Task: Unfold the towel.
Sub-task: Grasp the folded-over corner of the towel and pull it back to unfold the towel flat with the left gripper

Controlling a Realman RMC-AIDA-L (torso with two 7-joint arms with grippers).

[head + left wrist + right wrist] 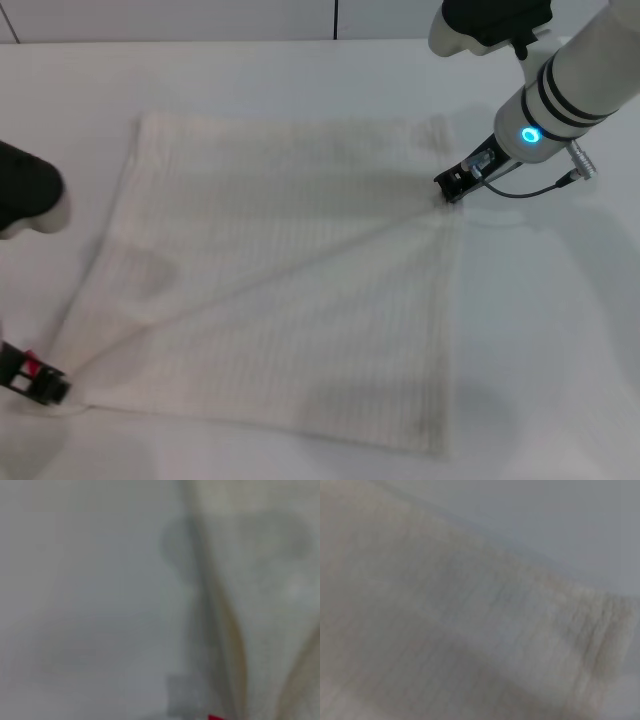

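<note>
The cream-white ribbed towel (290, 290) lies spread on the white table (560, 350). A taut ridge runs diagonally across it from its near left corner to its right edge. My left gripper (36, 384) is at the near left corner, partly open, with a bit of red tag (30, 368) beside it. My right gripper (452, 187) is shut on the towel's right edge, a little below the far right corner. The left wrist view shows a raised fold of the towel (225, 630) and a red speck (216, 716). The right wrist view shows the ribbed cloth (470, 630) close up.
The black part of my left arm (25, 195) hangs over the table's left side. My right arm (570, 90) with a blue light and a cable (545, 186) reaches in from the far right. A wall edge (200, 40) runs along the back.
</note>
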